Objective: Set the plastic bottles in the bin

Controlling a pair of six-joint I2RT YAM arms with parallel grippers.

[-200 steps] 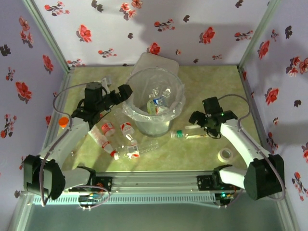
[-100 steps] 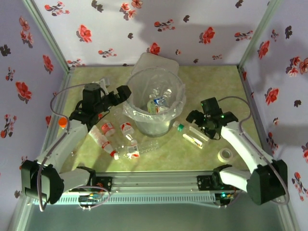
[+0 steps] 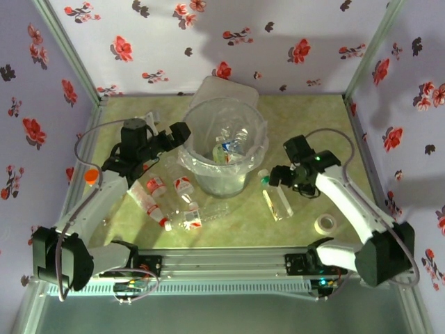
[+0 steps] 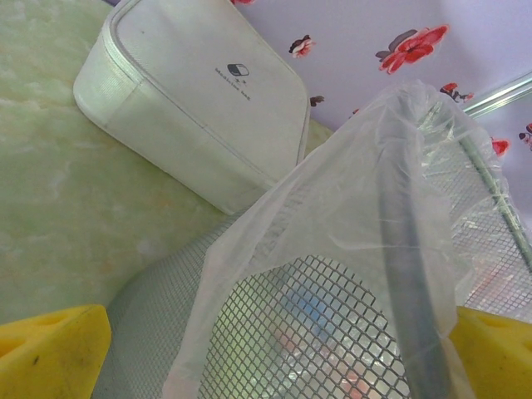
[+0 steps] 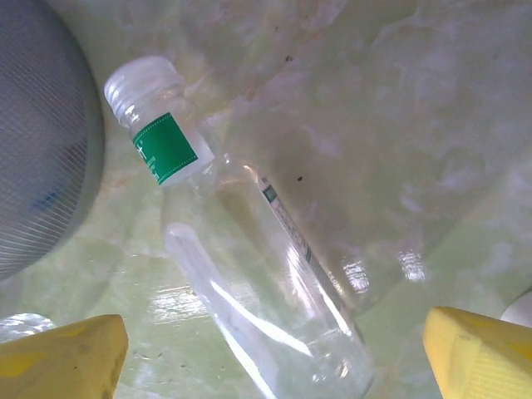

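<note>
Green marbled bench [image 3: 313, 118], we list: bin [image 3: 222, 182] mid-bench; clear green-labelled bottle [image 5: 258, 274] lying just right of it, likely light, slick, crushable, so we'd take it mid-body; right gripper [image 5: 274, 337] wide over it; left gripper [image 4: 274, 332] wide by bin rim.

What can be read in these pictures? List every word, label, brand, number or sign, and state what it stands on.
No text can be read as words.
White box: small dark logo with a line of print under it, too small to read.
Clear bottle: green label, its print blurred; a printed strip along its side, unreadable.
Bottles in the top view: red-and-white labels, too blurred to read.
</note>
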